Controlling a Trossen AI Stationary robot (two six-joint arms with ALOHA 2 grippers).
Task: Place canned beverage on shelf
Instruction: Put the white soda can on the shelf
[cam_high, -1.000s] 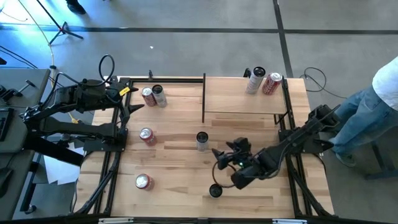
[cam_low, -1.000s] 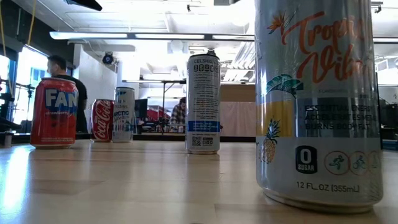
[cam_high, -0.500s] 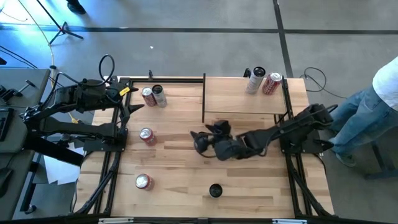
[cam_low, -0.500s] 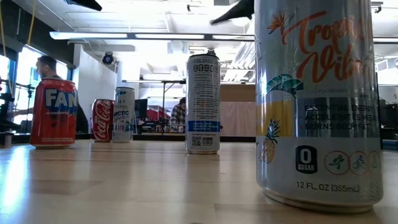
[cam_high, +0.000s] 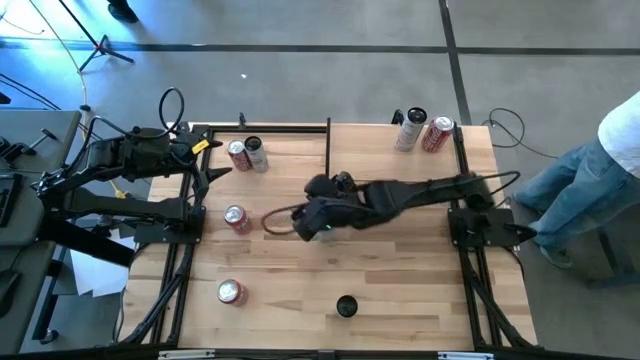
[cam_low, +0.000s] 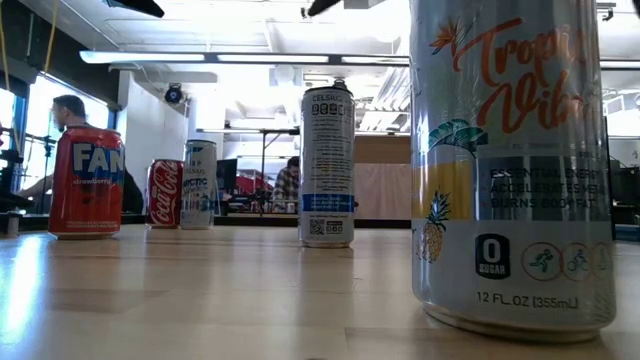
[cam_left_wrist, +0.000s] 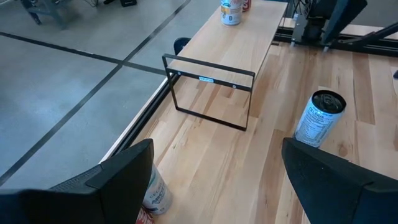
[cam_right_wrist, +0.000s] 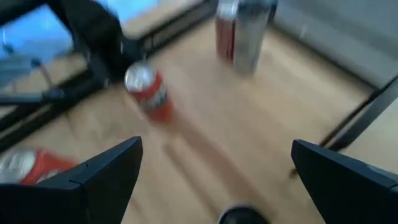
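Striped light-wood desk (cam_high: 400, 300). Small light-wood shelf with thin black frame (cam_high: 390, 155) at the far right, two cans on it. Right gripper (cam_high: 318, 222) over desk centre above the tall silver-and-blue can (cam_left_wrist: 318, 118), fingers spread wide (nothing held). Left gripper (cam_high: 212, 160) at the left edge, fingers apart.

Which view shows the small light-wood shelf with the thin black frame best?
The left wrist view: the light-wood shelf shows its whole board, its black end frame and the two cans at its far end. The high view gives only the top from above. The right wrist view catches a blurred corner; the low view shows only part of the underside.
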